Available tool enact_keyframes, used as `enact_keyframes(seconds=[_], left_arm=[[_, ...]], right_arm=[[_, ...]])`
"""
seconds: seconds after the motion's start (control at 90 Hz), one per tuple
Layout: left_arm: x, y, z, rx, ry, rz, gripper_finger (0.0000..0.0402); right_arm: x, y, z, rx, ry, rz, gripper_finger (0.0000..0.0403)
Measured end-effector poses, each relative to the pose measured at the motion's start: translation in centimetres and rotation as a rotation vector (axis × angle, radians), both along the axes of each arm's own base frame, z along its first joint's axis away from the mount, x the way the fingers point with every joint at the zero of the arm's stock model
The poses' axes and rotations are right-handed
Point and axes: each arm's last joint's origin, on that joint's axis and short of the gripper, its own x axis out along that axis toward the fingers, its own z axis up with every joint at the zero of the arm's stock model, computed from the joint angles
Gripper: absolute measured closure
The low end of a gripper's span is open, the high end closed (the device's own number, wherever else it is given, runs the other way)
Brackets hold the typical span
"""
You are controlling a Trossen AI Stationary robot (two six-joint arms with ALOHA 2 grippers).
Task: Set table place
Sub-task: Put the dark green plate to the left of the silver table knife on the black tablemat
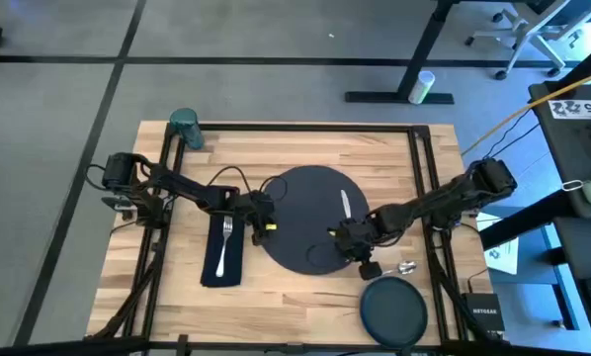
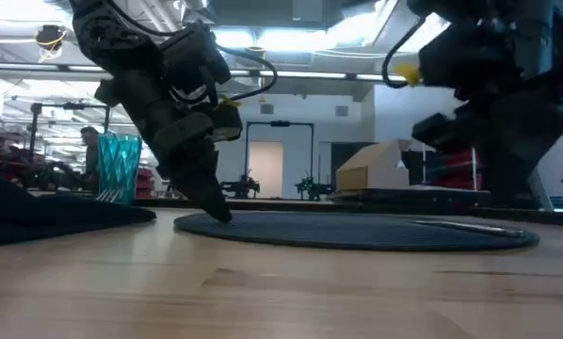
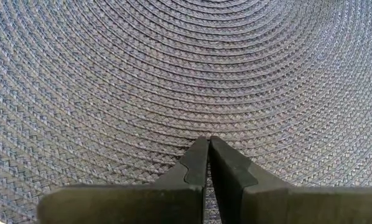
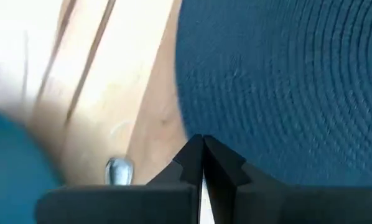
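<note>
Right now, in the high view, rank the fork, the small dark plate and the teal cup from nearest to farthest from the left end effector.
Left end effector sits at the charger's left edge.
1. Fork: just to its left, on the napkin.
2. Teal cup: at the table's far left corner.
3. Small dark plate: near the right front corner.

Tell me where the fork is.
High view: the fork lies on the navy napkin at the table's left, just left of the round charger.
</note>
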Motion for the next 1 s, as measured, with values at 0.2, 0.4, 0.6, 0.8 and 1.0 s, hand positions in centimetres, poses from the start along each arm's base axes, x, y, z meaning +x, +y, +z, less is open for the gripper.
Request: enact_keyframes(seconds=[0.2, 0.4, 0.6, 0.8, 1.0], left_arm=[[0.0, 0.0, 0.0, 0.001, -0.001, -0.001, 0.0401], [0.0, 0.0, 0.0, 0.001, -0.001, -0.001, 0.0401], [0.0, -0.1, 0.0, 0.001, -0.002, -0.001, 0.0401], [0.0, -0.5, 0.0, 0.002, -0.004, -0.013, 0.0401], [0.0, -0.9, 0.1, -0.003, -0.004, -0.022, 0.0401]], right_arm=[[-1.7, 1.8, 0.4, 0.059, 0.140, 0.096, 0.0376], [-2.7, 3.2, 0.4, 0.063, 0.189, 0.122, 0.0317], [-3.1, 3.6, 0.2, 0.017, 0.204, 0.119, 0.0285], [-2.8, 3.8, -0.7, 0.018, 0.240, 0.126, 0.0285], [-2.7, 4.0, -1.5, 0.033, 0.276, 0.141, 0.0285]])
